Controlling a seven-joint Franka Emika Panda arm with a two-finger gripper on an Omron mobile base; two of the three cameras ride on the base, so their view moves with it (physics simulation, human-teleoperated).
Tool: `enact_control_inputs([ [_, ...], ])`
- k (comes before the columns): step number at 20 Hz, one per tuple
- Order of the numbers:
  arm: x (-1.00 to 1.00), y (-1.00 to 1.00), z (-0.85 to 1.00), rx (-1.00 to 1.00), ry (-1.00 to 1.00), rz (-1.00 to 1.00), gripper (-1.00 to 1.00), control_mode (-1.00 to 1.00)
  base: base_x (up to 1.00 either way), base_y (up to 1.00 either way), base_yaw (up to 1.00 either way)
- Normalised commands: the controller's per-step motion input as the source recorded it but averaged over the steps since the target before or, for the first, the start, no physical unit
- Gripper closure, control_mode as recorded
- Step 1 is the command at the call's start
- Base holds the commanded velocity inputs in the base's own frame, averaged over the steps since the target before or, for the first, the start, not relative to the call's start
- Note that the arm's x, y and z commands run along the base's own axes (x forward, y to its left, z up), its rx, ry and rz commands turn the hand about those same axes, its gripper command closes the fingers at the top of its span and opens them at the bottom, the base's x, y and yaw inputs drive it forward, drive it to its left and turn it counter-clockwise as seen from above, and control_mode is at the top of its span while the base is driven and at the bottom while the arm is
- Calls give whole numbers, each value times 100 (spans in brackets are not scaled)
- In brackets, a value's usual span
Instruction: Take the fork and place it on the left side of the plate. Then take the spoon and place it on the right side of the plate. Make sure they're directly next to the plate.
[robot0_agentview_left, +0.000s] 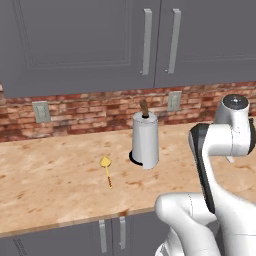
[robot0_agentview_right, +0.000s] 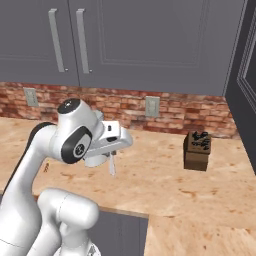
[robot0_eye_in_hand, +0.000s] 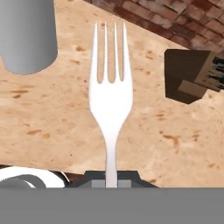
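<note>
My gripper (robot0_eye_in_hand: 111, 178) is shut on the handle of the fork (robot0_eye_in_hand: 110, 87), a thin white fork whose tines point away from the hand. In the right base view the fork (robot0_agentview_right: 112, 165) hangs down from the gripper (robot0_agentview_right: 112, 154), above the counter and not touching it. The spoon (robot0_agentview_left: 106, 170), with a yellow-gold bowl and slim orange handle, lies flat on the counter to the left of a white paper towel roll. The plate is out of view.
A white paper towel roll on a holder with a brown top stands at mid counter, also seen as the roll (robot0_eye_in_hand: 28, 35) in the hand view. A brown knife block (robot0_agentview_right: 196, 150) sits at the right near the brick wall. The counter's front edge (robot0_agentview_left: 75, 220) runs below the spoon.
</note>
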Motion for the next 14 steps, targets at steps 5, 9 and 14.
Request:
enact_control_inputs([
  [5, -29, 13, 38, -9, -5, 1, 100, -100, 0, 0, 0],
  [9, -3, 0, 0, 0, 0, 0, 100, -100, 0, 0, 0],
  [14, -5, 2, 0, 0, 0, 0, 100, -100, 0, 0, 0],
])
